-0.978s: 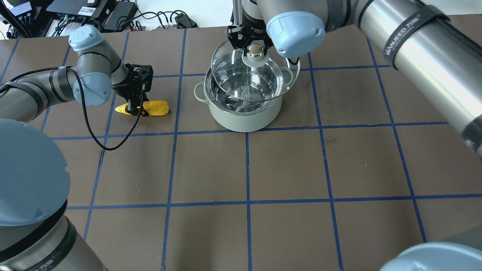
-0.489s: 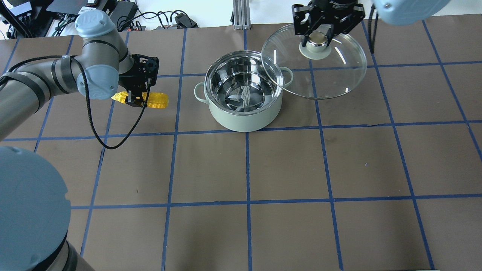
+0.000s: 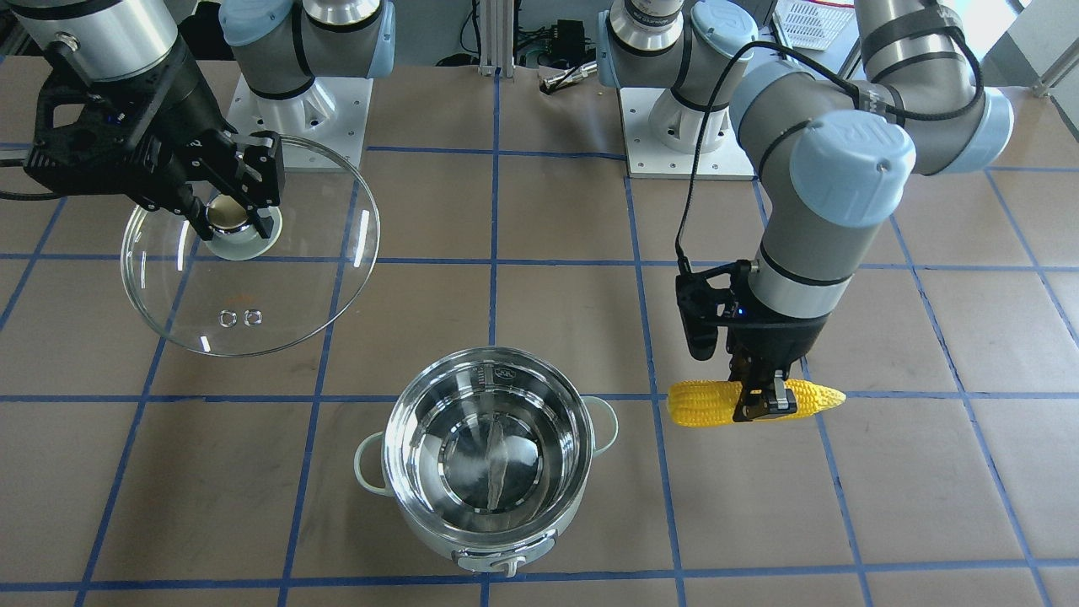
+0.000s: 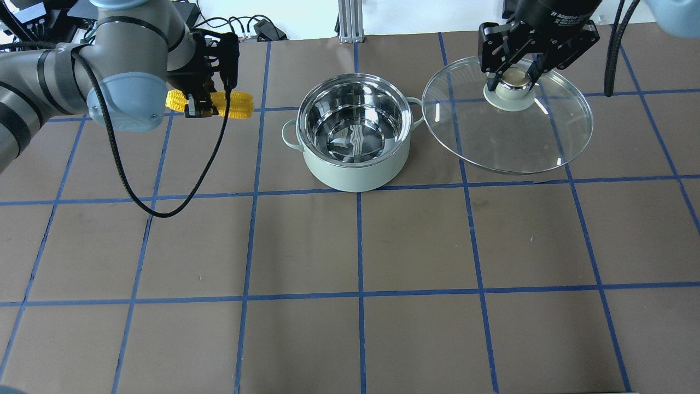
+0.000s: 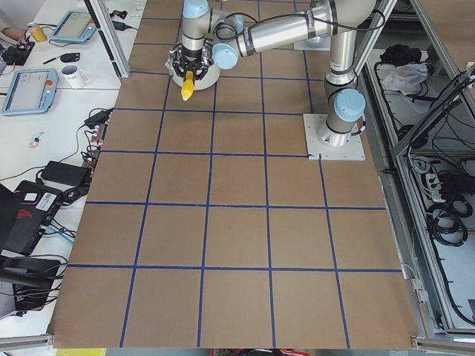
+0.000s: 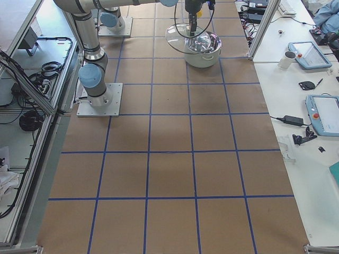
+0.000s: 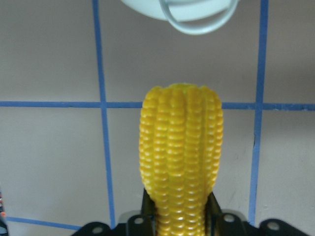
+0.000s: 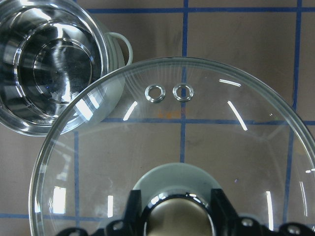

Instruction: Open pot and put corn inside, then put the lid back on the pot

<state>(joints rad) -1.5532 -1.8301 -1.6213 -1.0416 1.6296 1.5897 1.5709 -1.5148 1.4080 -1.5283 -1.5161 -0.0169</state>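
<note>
The mint-green pot (image 4: pixel 355 164) stands open on the table, its steel interior empty; it also shows in the front view (image 3: pixel 539 539). My left gripper (image 4: pixel 201 106) is shut on the yellow corn (image 4: pixel 236 104) and holds it level in the air, left of the pot. In the front view the left gripper (image 3: pixel 761 403) grips the corn (image 3: pixel 704 403) near its middle. The left wrist view shows the corn (image 7: pixel 180 157) between the fingers. My right gripper (image 4: pixel 514 76) is shut on the knob of the glass lid (image 4: pixel 508 137), held in the air right of the pot; the lid also shows in the front view (image 3: pixel 253 287).
The brown table (image 4: pixel 355 246) carries a blue tape grid. Cables and power boxes (image 4: pixel 164 16) lie past its far edge. Both arm bases (image 3: pixel 687 126) stand at the robot's side of the table.
The left gripper has lifted the corn off the table and raised it. The right gripper has carried the lid off the pot and further right.
</note>
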